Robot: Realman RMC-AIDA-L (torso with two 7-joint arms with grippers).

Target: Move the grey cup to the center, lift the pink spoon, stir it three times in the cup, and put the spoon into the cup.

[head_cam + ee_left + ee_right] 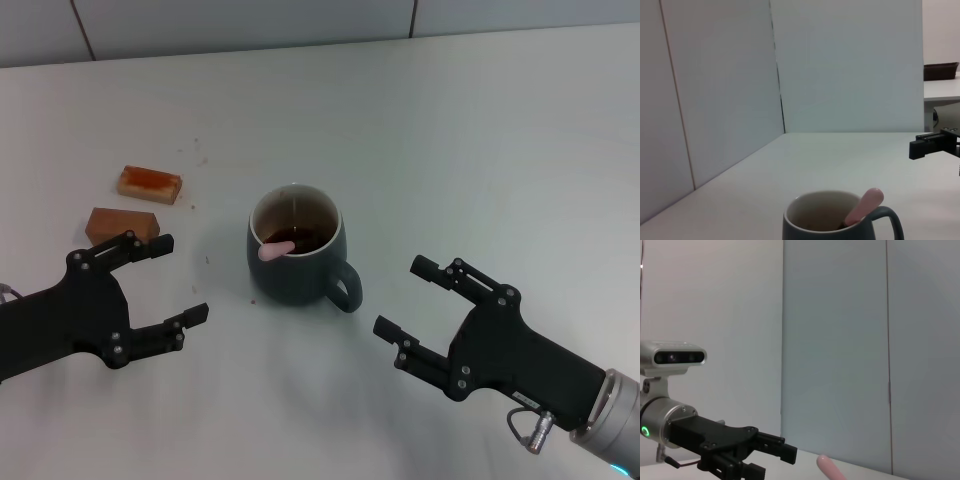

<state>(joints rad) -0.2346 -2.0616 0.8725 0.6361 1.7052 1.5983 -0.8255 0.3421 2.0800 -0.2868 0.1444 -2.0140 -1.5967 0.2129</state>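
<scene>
1. My left gripper [178, 280] sits low at the left of the white table [480, 130], jaws spread wide, nothing between them. Both fingertips point toward the cup; neither touches anything.
2. Two brown rectangular blocks lie just beyond my left gripper: the nearer brown block [122, 224] right by my upper finger, the farther block [150, 183] a little behind it, with an orange-red top. They are close to each other but apart.
3. The grey cup [296, 262] stands upright near the middle of the table, between my two grippers, handle turned toward my right side and the front edge. Dark brown liquid inside, pale inner wall.
4. The pink spoon [272, 250] is in the cup, bowl end down in the liquid, pink handle leaning on the rim on the side nearer my left gripper. In the left wrist view the handle [865, 206] pokes up over the rim of the cup [840, 220].
5. My right gripper [402, 297] rests low at the right, jaws wide apart, holding nothing, fingertips aimed at the cup handle, near it but clear of it.
</scene>
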